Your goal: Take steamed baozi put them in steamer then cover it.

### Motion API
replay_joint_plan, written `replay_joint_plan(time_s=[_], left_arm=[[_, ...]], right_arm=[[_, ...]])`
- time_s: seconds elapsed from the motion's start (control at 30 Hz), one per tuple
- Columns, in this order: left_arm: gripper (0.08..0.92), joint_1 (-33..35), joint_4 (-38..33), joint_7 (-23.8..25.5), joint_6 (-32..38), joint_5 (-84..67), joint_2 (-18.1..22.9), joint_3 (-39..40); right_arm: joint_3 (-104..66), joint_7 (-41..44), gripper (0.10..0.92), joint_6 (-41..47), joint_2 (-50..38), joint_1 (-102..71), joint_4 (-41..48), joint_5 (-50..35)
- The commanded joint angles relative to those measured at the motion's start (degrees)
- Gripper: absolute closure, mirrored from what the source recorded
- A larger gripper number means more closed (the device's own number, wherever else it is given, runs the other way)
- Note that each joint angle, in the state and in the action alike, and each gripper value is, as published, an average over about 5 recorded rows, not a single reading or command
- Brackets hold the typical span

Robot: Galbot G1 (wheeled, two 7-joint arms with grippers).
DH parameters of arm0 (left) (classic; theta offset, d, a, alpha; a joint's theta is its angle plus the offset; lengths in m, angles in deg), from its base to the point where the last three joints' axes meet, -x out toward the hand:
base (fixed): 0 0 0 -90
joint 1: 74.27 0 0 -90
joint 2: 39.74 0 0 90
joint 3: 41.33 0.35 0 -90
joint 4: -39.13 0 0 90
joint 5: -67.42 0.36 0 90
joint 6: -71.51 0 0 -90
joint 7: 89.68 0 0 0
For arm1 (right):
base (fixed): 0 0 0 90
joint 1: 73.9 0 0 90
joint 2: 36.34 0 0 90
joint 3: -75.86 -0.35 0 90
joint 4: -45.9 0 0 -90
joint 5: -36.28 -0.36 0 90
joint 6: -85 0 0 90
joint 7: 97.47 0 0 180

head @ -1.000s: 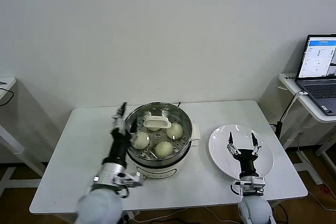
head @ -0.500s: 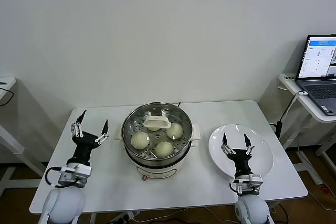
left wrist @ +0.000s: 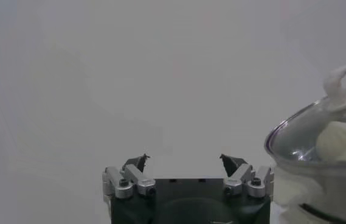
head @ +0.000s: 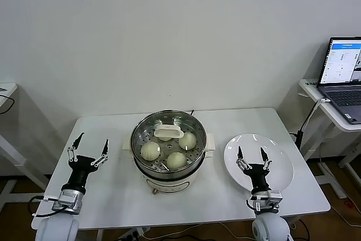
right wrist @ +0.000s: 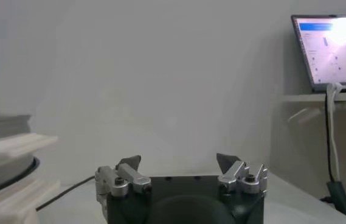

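The white worktop [head: 225,187] carries the steamer [head: 169,150] at its centre. Four baozi [head: 150,150] sit inside it under the cover [head: 168,132]. The left gripper [head: 88,152] hovers left of the steamer, released. The right gripper [head: 251,158] hovers right of the steamer above a plate [head: 282,165], released.

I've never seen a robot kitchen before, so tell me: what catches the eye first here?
The shiny steamer at the table's middle, its glass cover on and pale baozi visible through it. On either side an open pincer points forward: the left pincer over bare table, the right pincer above a white plate. A lit laptop sits on a side desk, far right.
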Motion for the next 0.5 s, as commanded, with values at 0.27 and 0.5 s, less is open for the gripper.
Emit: replay_joint_plan(time_s=[0.27,0.5], left_arm=[[0.177,2.27,3.01,3.04,4.89,-4.1,1.24,-2.28],[0.177,2.51,3.06,2.97,5.57,-4.16,2.03,-2.52]], right_arm=[[0.27,1.67,0.203,-1.71,0.59,-0.64,0.93,1.78],[-0.04,2.55,0.203,-3.69,0.75,-0.96,1.7,2.62]])
